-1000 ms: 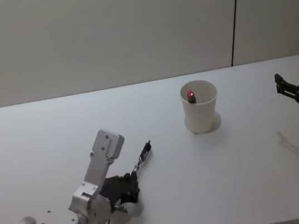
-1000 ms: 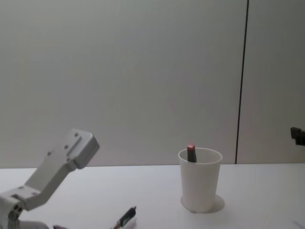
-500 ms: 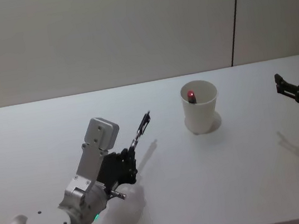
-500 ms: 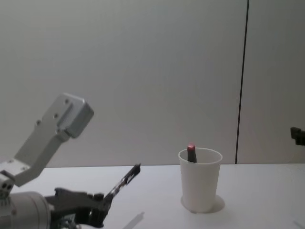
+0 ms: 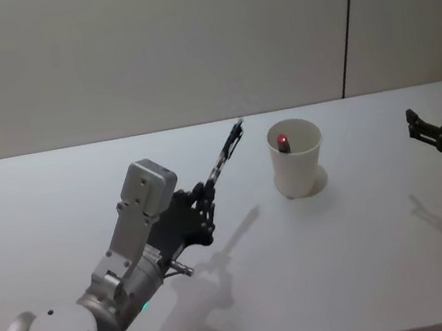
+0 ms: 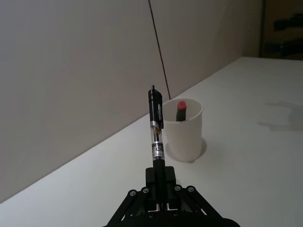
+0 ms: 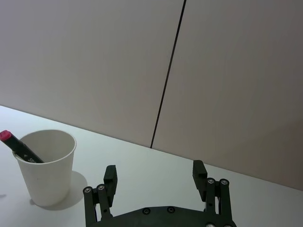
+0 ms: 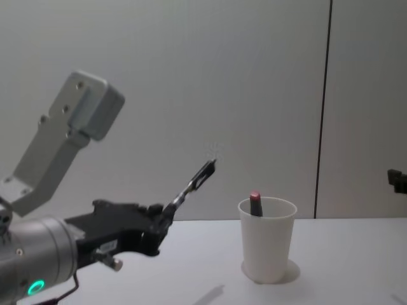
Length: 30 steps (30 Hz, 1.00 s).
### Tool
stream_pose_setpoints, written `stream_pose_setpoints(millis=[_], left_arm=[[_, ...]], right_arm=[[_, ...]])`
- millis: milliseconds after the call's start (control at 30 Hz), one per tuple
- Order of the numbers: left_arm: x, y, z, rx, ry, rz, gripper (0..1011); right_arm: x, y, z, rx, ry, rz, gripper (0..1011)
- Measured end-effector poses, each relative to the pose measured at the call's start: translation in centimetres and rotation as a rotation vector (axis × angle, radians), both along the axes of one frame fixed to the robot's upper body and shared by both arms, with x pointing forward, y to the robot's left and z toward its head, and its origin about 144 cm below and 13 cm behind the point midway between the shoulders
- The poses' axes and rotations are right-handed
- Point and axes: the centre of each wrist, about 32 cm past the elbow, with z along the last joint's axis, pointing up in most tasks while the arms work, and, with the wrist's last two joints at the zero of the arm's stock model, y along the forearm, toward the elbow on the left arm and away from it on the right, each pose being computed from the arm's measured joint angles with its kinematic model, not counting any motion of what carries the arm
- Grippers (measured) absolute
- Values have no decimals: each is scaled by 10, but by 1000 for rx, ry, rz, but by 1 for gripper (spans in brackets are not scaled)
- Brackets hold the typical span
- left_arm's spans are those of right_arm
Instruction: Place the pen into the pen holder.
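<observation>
- Now the left jaws pinch the pen [image 5: 222, 159] by its writing end, tilted above the counter [image 5: 344, 264], just left of the pen holder [image 5: 296, 169].
- So long an overhang may let it pivot or slip.
- The red-capped marker [image 5: 282, 140] inside may block entry.
- A low approach may tip the cup.
- The right jaws, spread, are parked far right.

Pen holder [image 5: 296, 162] standing right of centre in the head view. Red-capped marker [image 5: 282, 141] leaning inside it, taking up the near-left part of the mouth; the rest gaping free. Nothing blocking the air between the pen's free end and the rim. Table [image 5: 363, 227] lying bare around the pen holder. Right gripper [image 5: 439, 109] sitting at the right edge, well apart.
</observation>
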Motion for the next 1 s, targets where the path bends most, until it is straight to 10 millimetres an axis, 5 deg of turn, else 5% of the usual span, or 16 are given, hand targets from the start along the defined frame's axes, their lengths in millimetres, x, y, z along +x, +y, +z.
stream_pose_setpoints(millis=[1000], left_arm=[[29, -10, 9, -75, -162, -344, 129]], right_arm=[[0, 0, 0, 0, 0, 0, 1002]])
